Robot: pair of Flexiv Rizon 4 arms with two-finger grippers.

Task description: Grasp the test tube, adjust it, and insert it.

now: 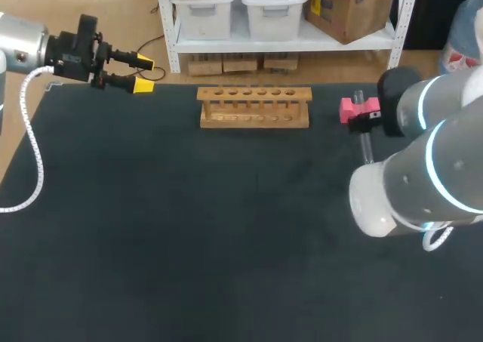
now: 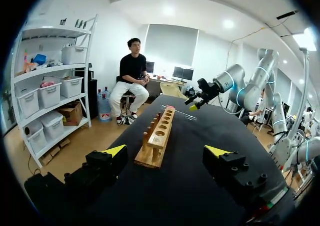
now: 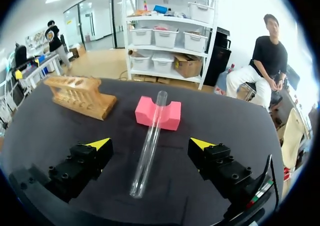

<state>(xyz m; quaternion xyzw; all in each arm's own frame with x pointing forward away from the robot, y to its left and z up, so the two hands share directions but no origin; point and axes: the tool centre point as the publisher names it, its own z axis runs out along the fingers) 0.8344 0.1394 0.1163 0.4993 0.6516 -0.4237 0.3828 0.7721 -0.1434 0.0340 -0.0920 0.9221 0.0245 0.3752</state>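
A clear glass test tube [image 3: 151, 140] lies with its far end resting in the notch of a pink foam block [image 3: 158, 113] and its near end on the black mat. My right gripper [image 3: 150, 145] hovers over it, open, one yellow-tipped finger on each side, not touching. In the head view the tube [image 1: 365, 147] and pink block [image 1: 350, 109] show beside my right arm. A wooden rack [image 1: 254, 106] with a row of holes stands at the back middle; it also appears ahead of my left gripper [image 2: 165, 150], which is open and empty at the table's far left [image 1: 139, 71].
The black mat [image 1: 189, 229] covers the whole table. My right arm's bulky body [image 1: 423, 168] hides the right side of the mat. My left arm's white cable [image 1: 30, 146] hangs over the left edge.
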